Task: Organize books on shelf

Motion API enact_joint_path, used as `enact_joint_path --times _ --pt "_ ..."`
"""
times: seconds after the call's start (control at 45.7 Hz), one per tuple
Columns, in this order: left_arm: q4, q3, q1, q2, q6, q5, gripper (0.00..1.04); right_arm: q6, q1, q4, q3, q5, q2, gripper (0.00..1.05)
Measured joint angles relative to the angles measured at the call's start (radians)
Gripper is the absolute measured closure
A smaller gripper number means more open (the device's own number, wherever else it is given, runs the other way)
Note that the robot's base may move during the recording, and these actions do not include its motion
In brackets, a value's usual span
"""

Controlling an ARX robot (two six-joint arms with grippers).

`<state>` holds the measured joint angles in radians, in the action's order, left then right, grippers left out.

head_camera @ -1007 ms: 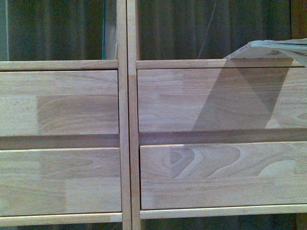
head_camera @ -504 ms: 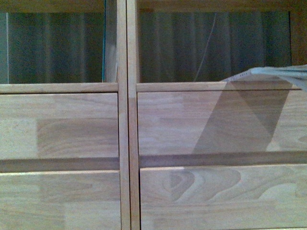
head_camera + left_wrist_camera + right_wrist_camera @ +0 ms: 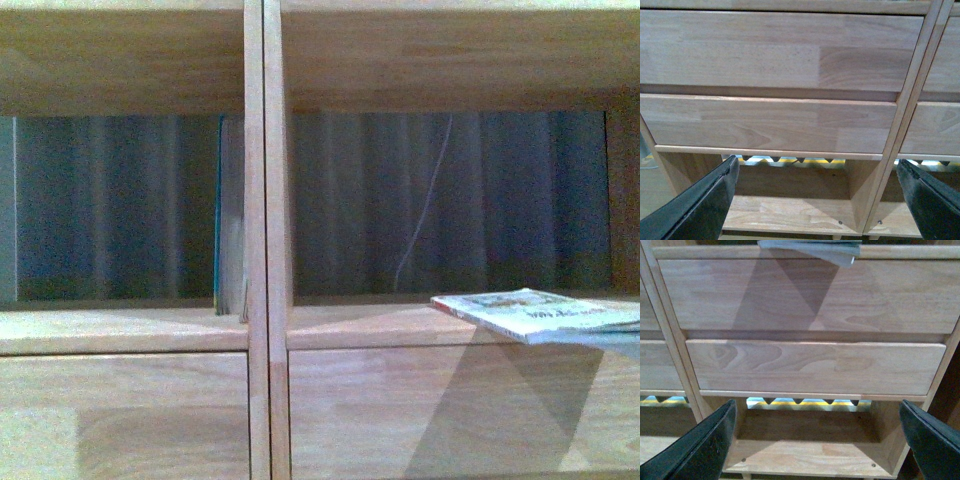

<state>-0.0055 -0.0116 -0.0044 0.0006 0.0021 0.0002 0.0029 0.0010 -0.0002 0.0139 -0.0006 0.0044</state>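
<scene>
**Two books shelved, both grippers wide and empty**

The front view shows the shelf (image 3: 120, 330) with two open compartments over drawer fronts. In the left compartment the slim teal-edged book (image 3: 229, 215) stands upright against the central upright (image 3: 257, 420). Right of that post a thin pale line, perhaps a cord (image 3: 425, 200), hangs behind the right compartment. On that compartment's floor the pale paperback (image 3: 535, 313) lies flat. Its near corner juts past the front edge and shadows the drawer front (image 3: 400, 420) below. The left gripper (image 3: 817, 162) faces the left drawers, fingers spread wide and holding nothing. The right gripper (image 3: 818, 404) is likewise spread and empty before the right drawers.
</scene>
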Motion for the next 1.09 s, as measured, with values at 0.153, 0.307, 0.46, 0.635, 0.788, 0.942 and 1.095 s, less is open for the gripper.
enact_joint_path --times 0.153,0.307,0.46,0.635,0.788,0.942,1.095 --pt "0.000 0.000 0.000 0.000 0.000 0.000 0.07 0.000 0.000 0.000 0.000 0.000 0.000 0.07" --pt "0.000 0.000 0.000 0.000 0.000 0.000 0.07 0.000 0.000 0.000 0.000 0.000 0.000 0.07" --pt "0.000 0.000 0.000 0.000 0.000 0.000 0.07 0.031 -0.005 -0.058 0.015 -0.014 0.055 0.07" --pt "0.000 0.000 0.000 0.000 0.000 0.000 0.07 0.224 -0.126 0.006 0.153 -0.171 0.378 0.07" --pt "0.000 0.000 0.000 0.000 0.000 0.000 0.07 0.463 -0.180 0.013 0.311 -0.344 0.673 0.07" --pt "0.000 0.000 0.000 0.000 0.000 0.000 0.07 0.682 -0.174 0.050 0.428 -0.427 0.882 0.07" --pt "0.000 0.000 0.000 0.000 0.000 0.000 0.07 0.853 -0.144 0.109 0.544 -0.418 1.057 0.07"
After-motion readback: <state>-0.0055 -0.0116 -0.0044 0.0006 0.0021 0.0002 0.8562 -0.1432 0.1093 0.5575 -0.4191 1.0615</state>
